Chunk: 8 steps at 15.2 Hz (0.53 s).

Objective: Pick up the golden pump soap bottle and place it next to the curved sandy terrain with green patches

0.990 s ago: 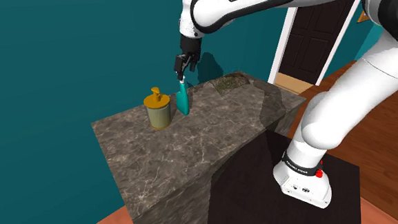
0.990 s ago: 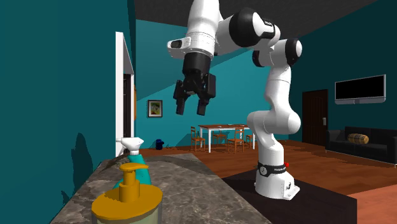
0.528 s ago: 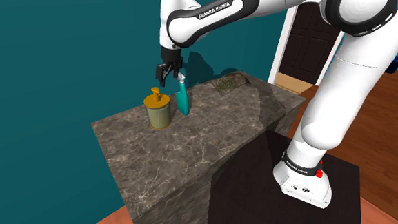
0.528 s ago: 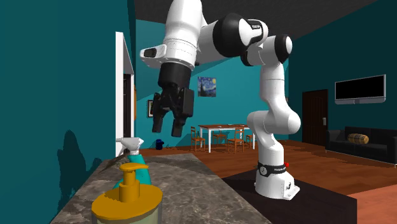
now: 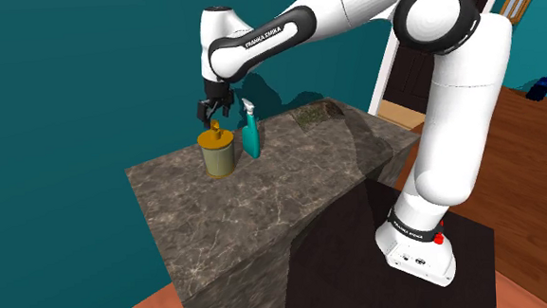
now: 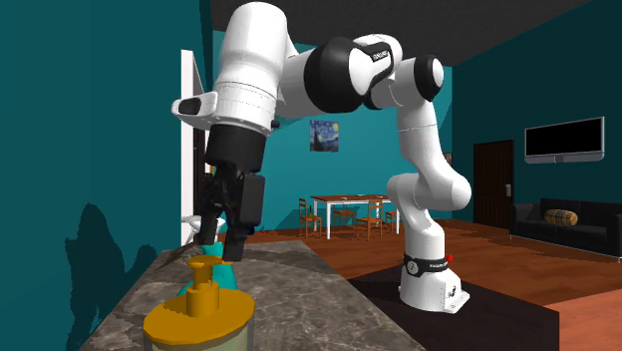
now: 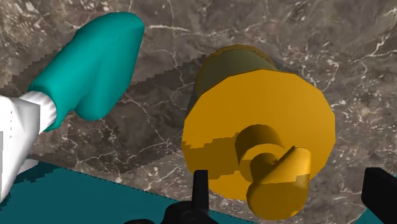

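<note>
At the near end of the shoulder view, the arm's white base was seen mounted on a dark box stand, set on a wooden floor. Just beyond the stand, a dark marble counter was found, running from the near left to the far right of that view.

The golden pump soap bottle was seen standing upright on the counter's far-left part, close to the edge beside the teal wall. Its cap and pump were drawn golden and its body a duller olive. The gripper was held directly above the bottle, pointing down at it. In the wrist view the two black fingers were seen spread apart, with the pump head between them and neither finger touching it, so nothing was grasped.

Just to the shoulder view's right of the soap bottle, a teal spray bottle with a white trigger head was seen upright, close to it but apart. Farther along, at the counter's far-right end, the sandy terrain piece with green patches lay flat, well apart from the soap bottle. Beyond it, a dark door in a white frame was seen.
</note>
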Motion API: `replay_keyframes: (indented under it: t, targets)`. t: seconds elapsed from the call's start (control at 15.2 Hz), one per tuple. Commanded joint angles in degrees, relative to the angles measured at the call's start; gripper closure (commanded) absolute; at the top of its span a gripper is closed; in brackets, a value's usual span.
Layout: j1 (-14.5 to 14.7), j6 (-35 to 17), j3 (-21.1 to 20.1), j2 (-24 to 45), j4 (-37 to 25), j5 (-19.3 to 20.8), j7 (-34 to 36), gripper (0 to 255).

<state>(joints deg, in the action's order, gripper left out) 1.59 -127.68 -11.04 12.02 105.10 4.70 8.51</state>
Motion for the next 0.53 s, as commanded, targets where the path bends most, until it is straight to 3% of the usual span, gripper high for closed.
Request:
replay_keyframes:
  t: [0.0,0.46]
  targets:
    - [0.05,-1.25,0.11,1.33,-0.09,0.35,0.16,0]
    - [0.16,-3.39,0.26,2.93,0.49,0.82,0.46,0]
